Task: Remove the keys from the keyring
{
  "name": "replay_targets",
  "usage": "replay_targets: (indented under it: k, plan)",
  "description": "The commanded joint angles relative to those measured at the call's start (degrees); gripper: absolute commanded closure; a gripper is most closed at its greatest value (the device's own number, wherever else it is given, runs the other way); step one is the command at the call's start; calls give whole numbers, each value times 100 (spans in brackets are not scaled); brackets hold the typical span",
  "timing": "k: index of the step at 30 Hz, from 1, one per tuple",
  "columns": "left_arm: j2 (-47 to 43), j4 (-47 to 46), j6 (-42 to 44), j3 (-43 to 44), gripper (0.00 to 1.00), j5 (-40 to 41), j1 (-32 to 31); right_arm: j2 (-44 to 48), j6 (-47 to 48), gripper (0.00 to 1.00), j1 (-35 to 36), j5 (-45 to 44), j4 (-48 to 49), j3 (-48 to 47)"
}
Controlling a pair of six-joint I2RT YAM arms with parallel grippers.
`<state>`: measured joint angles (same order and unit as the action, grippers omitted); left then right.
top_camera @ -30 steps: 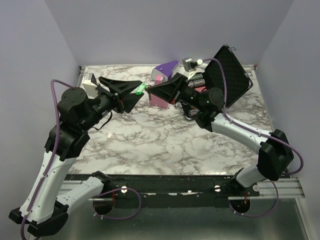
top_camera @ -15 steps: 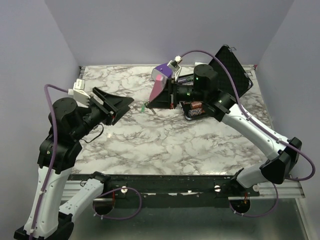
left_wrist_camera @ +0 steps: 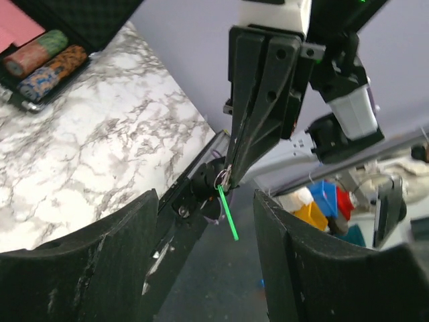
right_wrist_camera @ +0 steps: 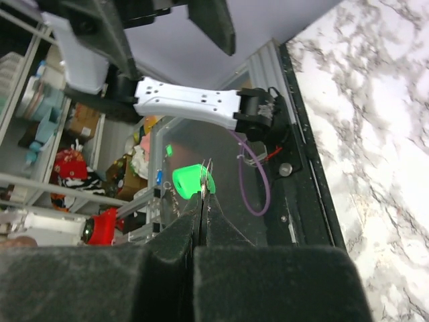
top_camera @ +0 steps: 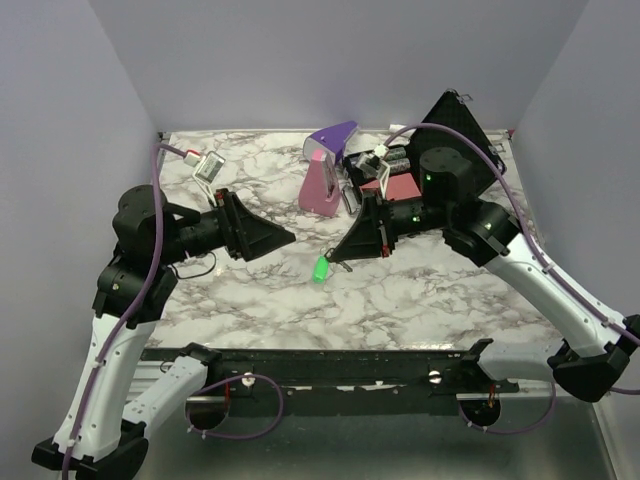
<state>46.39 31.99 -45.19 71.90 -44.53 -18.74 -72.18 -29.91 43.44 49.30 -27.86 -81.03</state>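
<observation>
Above marble, right fingers pinch the keyring, green key tag dangling.

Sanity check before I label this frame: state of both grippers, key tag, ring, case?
left gripper: open, empty
right gripper: shut on keyring
keyring: pinched at the right gripper's fingertips
green key tag: hanging from keyring, off the table
black case: lid open

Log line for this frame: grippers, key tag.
left gripper: open, empty | right gripper: shut on keyring | green key tag: dangling from keyring, not removed
</observation>
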Motion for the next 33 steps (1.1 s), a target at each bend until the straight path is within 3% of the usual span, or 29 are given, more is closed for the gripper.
replay_targets:
  k: [1,5,10,15,33]
  plan:
    - [-95,-938,345,-35,33,-1240,20,178,-155,99,24,756,465,158]
    - [-34,-1537,10,-36,32,-1681,-111,204,-331,99,15,958,737,176]
    - [273,-1143,352,350,32,-1691,-638,222,-471,99,24,985,1010,106]
    - [537,-527,836,676,34,-1049,-1175,213,-603,99,24,1090,1194,44]
    - [748,-527,854,834,45,-697,-1395,178,-937,99,24,1240,1651,-79]
